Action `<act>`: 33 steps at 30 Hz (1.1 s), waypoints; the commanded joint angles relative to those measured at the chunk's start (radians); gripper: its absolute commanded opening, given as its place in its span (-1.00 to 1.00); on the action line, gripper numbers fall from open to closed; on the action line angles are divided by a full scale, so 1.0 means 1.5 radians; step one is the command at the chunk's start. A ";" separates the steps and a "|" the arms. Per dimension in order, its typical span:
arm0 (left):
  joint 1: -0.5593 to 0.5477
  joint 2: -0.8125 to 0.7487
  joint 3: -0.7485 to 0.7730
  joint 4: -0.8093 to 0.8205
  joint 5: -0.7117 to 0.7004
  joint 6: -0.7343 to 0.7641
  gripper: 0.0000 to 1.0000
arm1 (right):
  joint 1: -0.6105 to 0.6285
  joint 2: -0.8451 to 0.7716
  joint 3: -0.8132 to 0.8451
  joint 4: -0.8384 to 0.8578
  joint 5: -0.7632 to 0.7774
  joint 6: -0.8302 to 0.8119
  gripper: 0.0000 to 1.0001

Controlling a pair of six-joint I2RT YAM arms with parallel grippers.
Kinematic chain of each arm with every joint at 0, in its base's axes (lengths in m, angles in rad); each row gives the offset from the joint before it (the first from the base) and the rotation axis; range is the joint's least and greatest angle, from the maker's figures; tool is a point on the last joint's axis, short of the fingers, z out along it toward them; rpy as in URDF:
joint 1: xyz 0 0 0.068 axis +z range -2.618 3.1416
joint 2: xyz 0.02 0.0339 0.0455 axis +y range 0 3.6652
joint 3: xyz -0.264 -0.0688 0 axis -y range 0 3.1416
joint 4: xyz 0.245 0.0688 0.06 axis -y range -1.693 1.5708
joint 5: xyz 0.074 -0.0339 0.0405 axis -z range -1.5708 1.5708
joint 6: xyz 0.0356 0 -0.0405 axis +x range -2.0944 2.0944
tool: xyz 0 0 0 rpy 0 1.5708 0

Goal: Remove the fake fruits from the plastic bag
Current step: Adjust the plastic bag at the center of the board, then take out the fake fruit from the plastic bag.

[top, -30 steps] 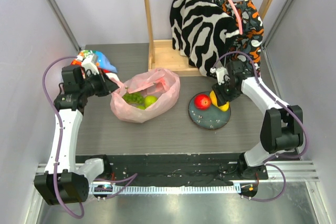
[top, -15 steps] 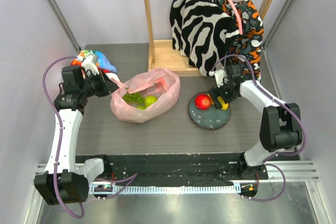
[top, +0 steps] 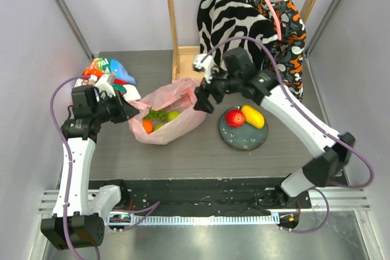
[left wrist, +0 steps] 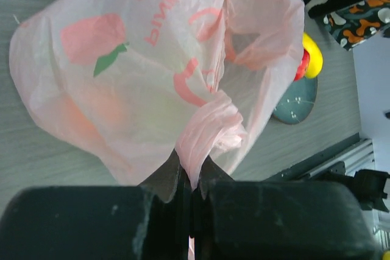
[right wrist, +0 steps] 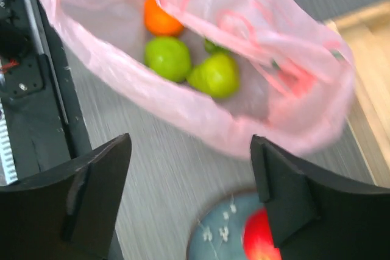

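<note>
The pink plastic bag [top: 177,121] lies on the table with its mouth open. My left gripper [top: 127,109] is shut on the bag's left handle [left wrist: 210,129]. Inside the bag are an orange [right wrist: 161,19], a green apple [right wrist: 167,58] and a green pear [right wrist: 214,74]; grapes [top: 157,114] show from above. My right gripper [top: 205,98] hovers open and empty over the bag's right edge [right wrist: 244,138]. A red apple [top: 234,117] and a yellow piece [top: 253,116] rest on the dark plate [top: 245,140].
A wooden rack [top: 190,64] draped with zebra-print cloth [top: 234,22] stands at the back. A colourful printed bag [top: 108,68] lies at the back left, behind my left arm. The plate sits just right of the pink bag.
My right gripper opened, left the yellow piece on the plate and swung left to the bag's right edge. The orange now shows inside the bag. My left gripper keeps its hold.
</note>
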 commanded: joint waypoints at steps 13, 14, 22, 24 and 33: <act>0.000 -0.068 0.012 -0.122 -0.217 0.060 -1.00 | 0.147 0.251 -0.044 0.101 0.013 0.045 0.29; 0.000 -0.059 0.018 -0.142 -0.205 0.075 -1.00 | 0.149 0.231 -0.054 0.104 0.036 0.046 0.33; -0.002 -0.023 0.066 -0.235 -0.247 0.269 -1.00 | 0.173 0.228 -0.047 0.174 0.110 0.100 0.56; -0.001 -0.031 0.056 -0.217 -0.229 0.275 -1.00 | 0.173 0.249 -0.028 0.177 0.142 0.092 0.61; -0.001 -0.012 0.040 -0.204 -0.171 0.257 -1.00 | 0.159 0.378 0.057 0.215 0.223 0.106 0.86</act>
